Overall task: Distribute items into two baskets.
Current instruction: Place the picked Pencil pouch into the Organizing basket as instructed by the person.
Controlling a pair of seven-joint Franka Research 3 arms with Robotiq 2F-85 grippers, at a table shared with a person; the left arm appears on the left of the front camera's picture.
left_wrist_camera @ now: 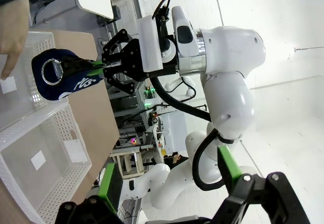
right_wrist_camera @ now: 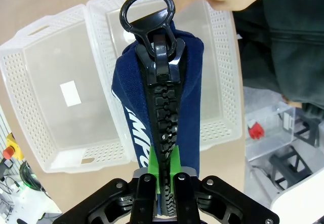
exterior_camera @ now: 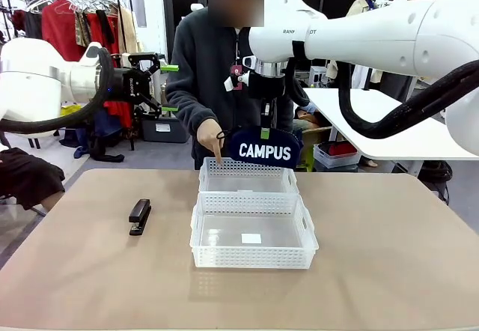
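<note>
Hanging by its zip edge from the right gripper (exterior_camera: 264, 130), whose jaws are pinched shut on it, the pouch (exterior_camera: 263, 151) is held upright over the back of the far basket (exterior_camera: 247, 168); whether its lower edge lies below the rim cannot be told. A person's hand (exterior_camera: 212, 136) is seen at that basket's back left corner, one finger pointing down into it, so this basket is judged to be the one meant for the pouch. The near basket (exterior_camera: 251, 257) is set right against the far one, and the stapler (exterior_camera: 139, 216) lies on the table (exterior_camera: 389, 256) well to the left of both. The left gripper (exterior_camera: 168, 88) is raised at the left, its jaws wide with nothing between them. For the step to be done well, the pouch should be brought a little toward the basket's middle, clear of the pointing finger, and lowered until its bottom is resting on the floor before the jaws are parted. Released from height, so soft a pouch may be expected to flop across the rim.
</note>
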